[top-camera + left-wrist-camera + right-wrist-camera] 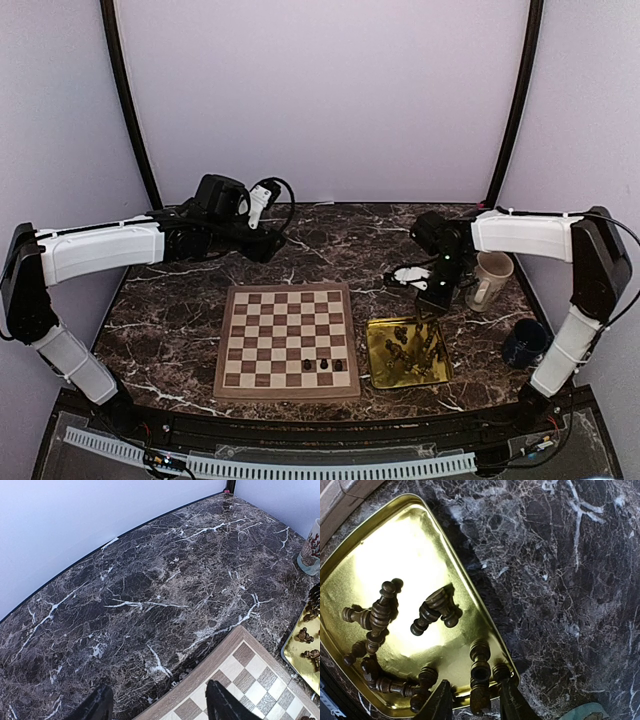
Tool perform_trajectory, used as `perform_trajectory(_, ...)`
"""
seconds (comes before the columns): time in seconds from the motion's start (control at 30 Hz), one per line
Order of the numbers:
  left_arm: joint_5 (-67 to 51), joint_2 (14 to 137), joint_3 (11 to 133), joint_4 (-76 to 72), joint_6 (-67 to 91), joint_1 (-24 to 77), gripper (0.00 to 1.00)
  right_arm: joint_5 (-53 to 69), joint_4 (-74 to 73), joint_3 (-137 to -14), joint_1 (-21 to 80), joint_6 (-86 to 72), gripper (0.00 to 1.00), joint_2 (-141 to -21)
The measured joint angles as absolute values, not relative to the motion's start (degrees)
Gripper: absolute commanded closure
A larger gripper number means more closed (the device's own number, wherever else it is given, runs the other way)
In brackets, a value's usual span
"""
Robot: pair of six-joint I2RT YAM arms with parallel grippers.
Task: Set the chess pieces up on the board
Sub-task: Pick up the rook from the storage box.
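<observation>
Right pincer (475, 682) straddles turned chess piece (480, 672) in glossy tray (395, 550)

The surface (180, 310) is patterned as dark brown-black marble veined with white, and the board (275, 325) is chequered in light tan and dark brown squares, framed by a mid-brown wooden border. The chess pieces (432, 611) are coloured a dark brown, and the tray (395, 555) beneath them is finished in shiny gold. The left arm (100, 250) and right arm (525, 235) are clad in white shells with black joints, the cream mug (490, 280) is marked with a reddish motif, and the dark blue mug (525, 343) is patterned with pale lines.
</observation>
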State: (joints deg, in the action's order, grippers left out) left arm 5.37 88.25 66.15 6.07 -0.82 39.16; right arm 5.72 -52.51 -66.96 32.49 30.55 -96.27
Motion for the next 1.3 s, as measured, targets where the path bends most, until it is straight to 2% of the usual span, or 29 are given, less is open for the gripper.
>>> perform_trajectory(0.57, 5.08, 88.25, 66.15, 6.07, -0.82, 39.13, 0.34, 6.61, -52.01, -67.00, 32.49, 29.54, 0.76, -100.71)
perform_trajectory(0.93, 5.02, 88.23, 66.15, 6.07, -0.82, 39.16, 0.34, 8.05, -51.05, -67.18, 32.51, 29.61, 0.86, -102.13)
perform_trajectory(1.3, 5.02, 88.25, 66.15, 6.09, -0.82, 39.16, 0.34, 7.79, -54.19, -70.72, 34.48, 29.63, 0.88, -100.55)
